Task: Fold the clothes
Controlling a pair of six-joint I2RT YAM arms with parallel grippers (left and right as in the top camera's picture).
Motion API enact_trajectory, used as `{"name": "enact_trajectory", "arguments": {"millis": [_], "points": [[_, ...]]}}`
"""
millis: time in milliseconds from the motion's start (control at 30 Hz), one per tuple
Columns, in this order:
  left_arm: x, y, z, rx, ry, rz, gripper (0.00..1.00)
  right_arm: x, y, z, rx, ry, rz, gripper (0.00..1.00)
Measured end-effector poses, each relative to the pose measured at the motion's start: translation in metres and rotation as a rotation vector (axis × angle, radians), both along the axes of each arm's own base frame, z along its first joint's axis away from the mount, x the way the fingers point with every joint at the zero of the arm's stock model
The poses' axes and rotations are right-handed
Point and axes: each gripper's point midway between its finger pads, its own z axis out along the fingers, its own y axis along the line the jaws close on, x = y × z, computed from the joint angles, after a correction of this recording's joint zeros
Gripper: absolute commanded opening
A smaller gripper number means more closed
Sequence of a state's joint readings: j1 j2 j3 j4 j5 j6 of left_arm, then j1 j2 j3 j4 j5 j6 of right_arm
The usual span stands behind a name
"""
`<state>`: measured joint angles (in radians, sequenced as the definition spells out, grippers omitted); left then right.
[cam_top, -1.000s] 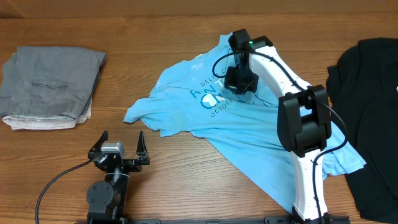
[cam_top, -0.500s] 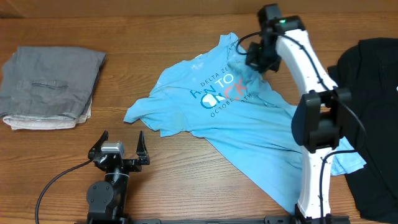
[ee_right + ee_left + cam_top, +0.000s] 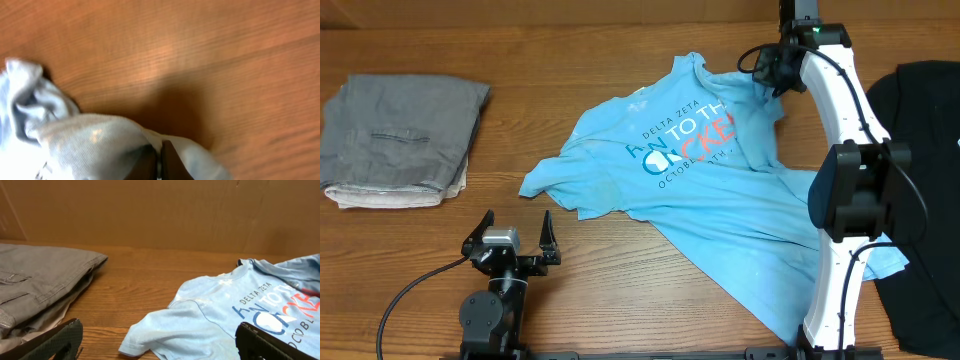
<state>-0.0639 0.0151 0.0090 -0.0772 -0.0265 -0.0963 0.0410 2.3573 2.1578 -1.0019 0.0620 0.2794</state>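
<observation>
The T-shirt (image 3: 690,170) lies rumpled and askew in the middle of the tabletop (image 3: 620,300), print up. One sleeve is bunched at its left and the hem trails toward the near right. No fold has been made in it, so I judge this piece to be only at the spreading-out stage, with the flattening and every fold left to do. Well to the shirt's left, a grey garment (image 3: 400,140) sits in a neat folded stack and looks finished. Close by on the shirt's right, a black garment (image 3: 920,170) lies loose, not yet folded. The right jaws are pinched tight on the shirt's cloth at its far right edge. In the wrist view the fabric is gathered into a ridge between them, with bare wood beyond. The left jaws stand wide, holding and touching nothing, on the near side of the shirt's left sleeve and clear of it.
</observation>
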Motion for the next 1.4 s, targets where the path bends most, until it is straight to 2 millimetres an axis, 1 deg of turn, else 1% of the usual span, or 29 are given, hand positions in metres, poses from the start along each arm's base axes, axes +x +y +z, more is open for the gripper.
{"name": "enact_trajectory", "arguments": {"millis": [133, 267, 333, 400, 433, 500, 567, 600, 633, 700, 767, 867, 933, 967, 1000, 1033, 1067, 1100, 1167, 1200, 1300, 1400], "points": [[0.000, 0.000, 0.000, 0.000, 0.000, 0.000, 1.00, 0.019, -0.007, 0.010, -0.053, -0.087, 0.006, 0.04], [0.000, 0.000, 0.000, 0.000, 0.000, 0.000, 1.00, 0.033, -0.017, 0.018, -0.117, -0.148, 0.002, 0.04], [0.000, 0.000, 0.000, 0.000, 0.000, 0.000, 1.00, 0.037, -0.022, 0.017, -0.149, -0.165, 0.000, 0.04], [0.000, 0.000, 0.000, 0.000, 0.000, 0.000, 1.00, 0.042, -0.027, 0.013, -0.177, -0.172, 0.003, 0.04], [0.000, 0.000, 0.000, 0.000, 0.000, 0.000, 1.00, 0.045, -0.031, 0.008, -0.185, -0.174, 0.000, 0.04], [0.000, 0.000, 0.000, 0.000, 0.000, 0.000, 1.00, 0.048, -0.039, -0.004, -0.200, -0.170, -0.007, 0.16], [0.000, 0.000, 0.000, 0.000, 0.000, 0.000, 1.00, 0.052, -0.050, -0.017, -0.211, -0.164, -0.016, 0.37], [0.000, 0.000, 0.000, 0.000, 0.000, 0.000, 1.00, 0.054, -0.057, -0.025, -0.215, -0.163, -0.028, 0.44], [0.000, 0.000, 0.000, 0.000, 0.000, 0.000, 1.00, 0.056, -0.065, -0.031, -0.218, -0.161, -0.040, 0.49], [0.000, 0.000, 0.000, 0.000, 0.000, 0.000, 1.00, 0.056, -0.085, -0.044, -0.225, -0.151, -0.065, 0.57], [0.000, 0.000, 0.000, 0.000, 0.000, 0.000, 1.00, 0.055, -0.105, -0.050, -0.232, -0.148, -0.099, 0.61], [0.000, 0.000, 0.000, 0.000, 0.000, 0.000, 1.00, 0.049, -0.132, -0.048, -0.238, -0.133, -0.144, 0.64], [0.000, 0.000, 0.000, 0.000, 0.000, 0.000, 1.00, 0.044, -0.144, -0.043, -0.241, -0.117, -0.163, 0.65], [0.000, 0.000, 0.000, 0.000, 0.000, 0.000, 1.00, 0.041, -0.147, -0.039, -0.243, -0.103, -0.169, 0.64], [0.000, 0.000, 0.000, 0.000, 0.000, 0.000, 1.00, 0.039, -0.148, -0.036, -0.241, -0.096, -0.169, 0.61], [0.000, 0.000, 0.000, 0.000, 0.000, 0.000, 1.00, 0.037, -0.147, -0.031, -0.236, -0.086, -0.166, 0.54], [0.000, 0.000, 0.000, 0.000, 0.000, 0.000, 1.00, 0.034, -0.143, -0.026, -0.219, -0.077, -0.157, 0.45], [0.000, 0.000, 0.000, 0.000, 0.000, 0.000, 1.00, 0.031, -0.137, -0.021, -0.196, -0.069, -0.144, 0.31], [0.000, 0.000, 0.000, 0.000, 0.000, 0.000, 1.00, 0.024, -0.119, -0.009, -0.126, -0.053, -0.100, 0.10], [0.000, 0.000, 0.000, 0.000, 0.000, 0.000, 1.00, 0.021, -0.107, -0.003, -0.083, -0.046, -0.072, 0.04], [0.000, 0.000, 0.000, 0.000, 0.000, 0.000, 1.00, 0.013, -0.076, 0.011, 0.045, -0.038, -0.004, 0.04], [0.000, 0.000, 0.000, 0.000, 0.000, 0.000, 1.00, 0.012, -0.052, 0.014, 0.139, -0.042, 0.051, 0.04]]}}
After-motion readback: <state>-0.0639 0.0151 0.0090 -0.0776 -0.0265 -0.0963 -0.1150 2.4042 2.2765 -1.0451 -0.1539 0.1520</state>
